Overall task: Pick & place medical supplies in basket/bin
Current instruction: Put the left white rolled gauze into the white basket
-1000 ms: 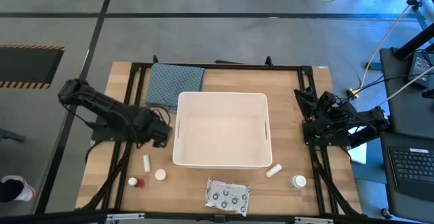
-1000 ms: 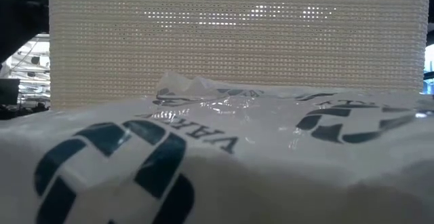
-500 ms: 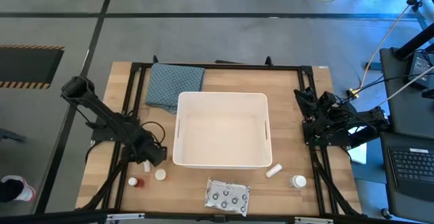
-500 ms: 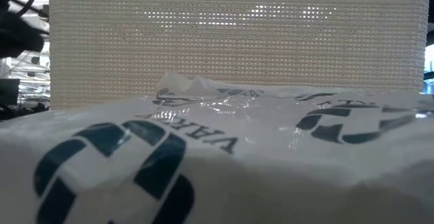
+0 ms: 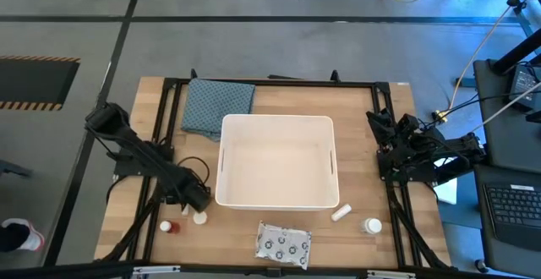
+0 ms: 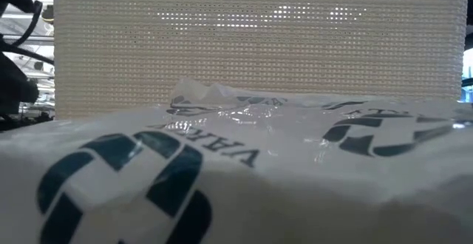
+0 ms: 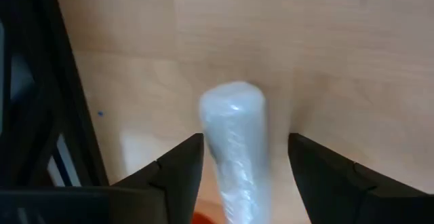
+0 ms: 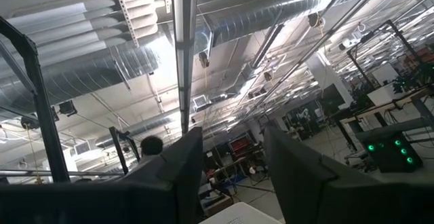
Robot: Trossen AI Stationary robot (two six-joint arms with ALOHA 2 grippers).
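Note:
My left gripper (image 5: 193, 199) is low over the table's near-left part, open. In the left wrist view my left gripper (image 7: 245, 144) has one finger on either side of a short white tube (image 7: 234, 142) that lies flat on the wood; the high view hides this tube under the gripper. Close by stand a small white round-capped bottle (image 5: 199, 218) and a tiny red-brown bottle (image 5: 170, 227). The silvery dotted packet (image 5: 283, 243) lies at the near edge. A second white tube (image 5: 341, 213) and a second white bottle (image 5: 372, 225) lie near-right. The white basket (image 5: 277, 196) sits mid-table. My right gripper (image 5: 382, 135) waits folded at the right edge, open.
A blue-grey folded cloth (image 5: 218, 106) lies at the far-left corner of the basket. Black frame rails (image 5: 161, 144) run along the table's sides. In the low view the packet (image 6: 222, 170) fills the foreground before the basket wall (image 6: 259, 44).
My left gripper has travelled from beside the basket's left wall toward the table's near edge and down, ending over the white tube, which it now covers in the high view. The supplies and the basket have stayed in place.

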